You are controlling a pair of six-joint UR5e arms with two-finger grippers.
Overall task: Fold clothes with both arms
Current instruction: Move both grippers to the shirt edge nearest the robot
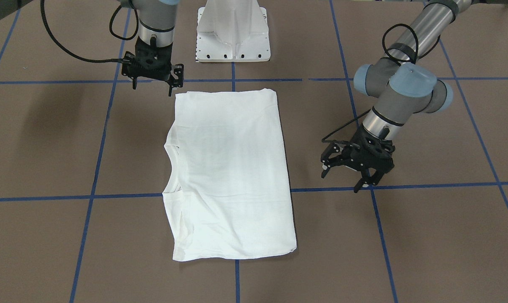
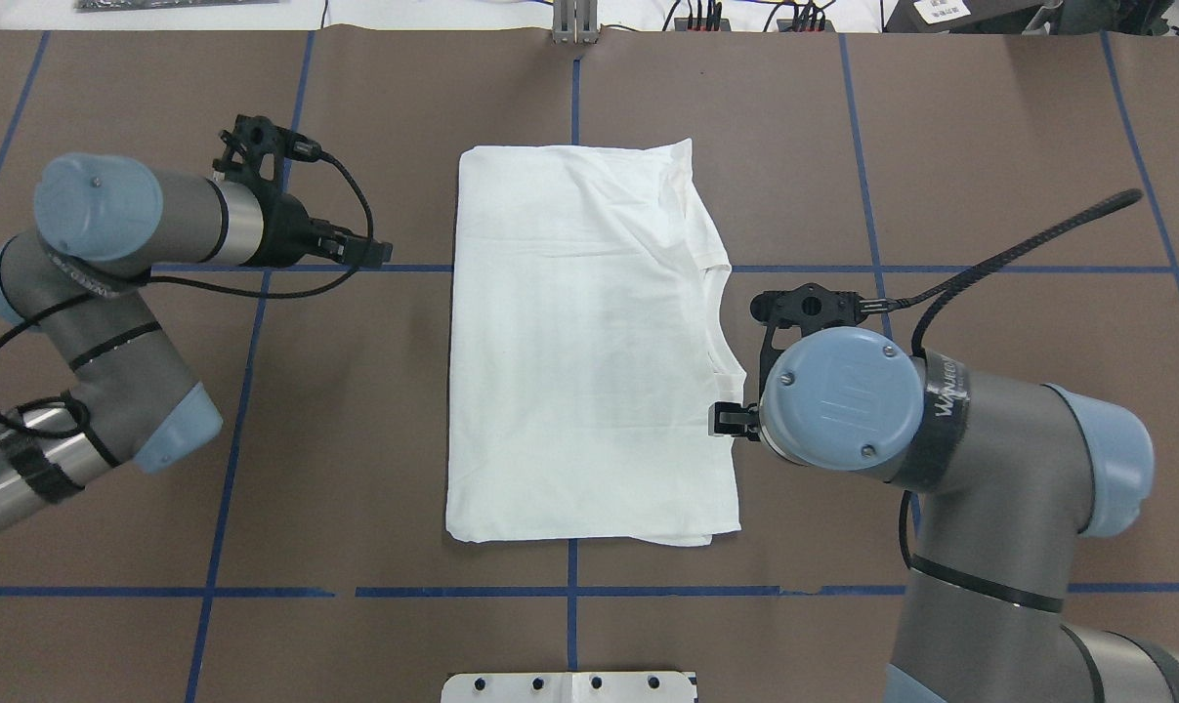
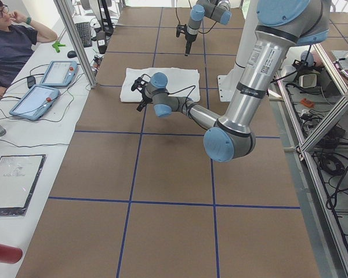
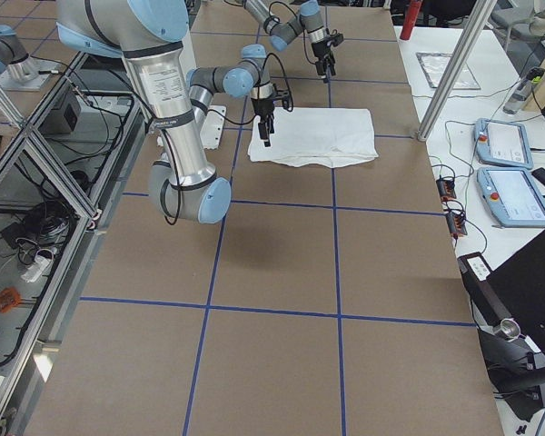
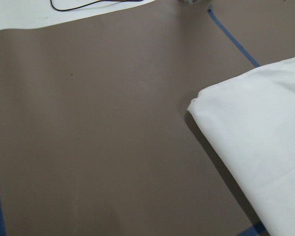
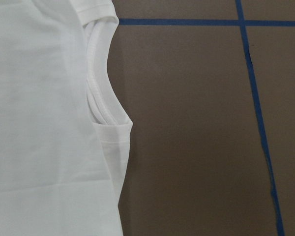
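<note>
The white T-shirt (image 1: 232, 176) (image 2: 589, 342) lies flat on the brown table, folded into a long rectangle. Its collar (image 6: 101, 73) opens toward the robot's right side, and no printed text shows. My left gripper (image 1: 340, 182) (image 2: 379, 252) hovers open beside the shirt's folded long edge, apart from it. That edge's corner (image 5: 199, 101) shows at the right of the left wrist view. My right gripper (image 1: 152, 91) (image 2: 729, 420) hangs open just off the collar-side edge, near the end closest to the robot. Neither gripper holds anything.
The white pedestal base (image 1: 232, 38) stands at the robot's side of the table. Blue tape lines (image 1: 89, 197) grid the brown surface. A person (image 3: 11, 46) sits at a side bench with tablets (image 3: 46, 87) beyond the far edge.
</note>
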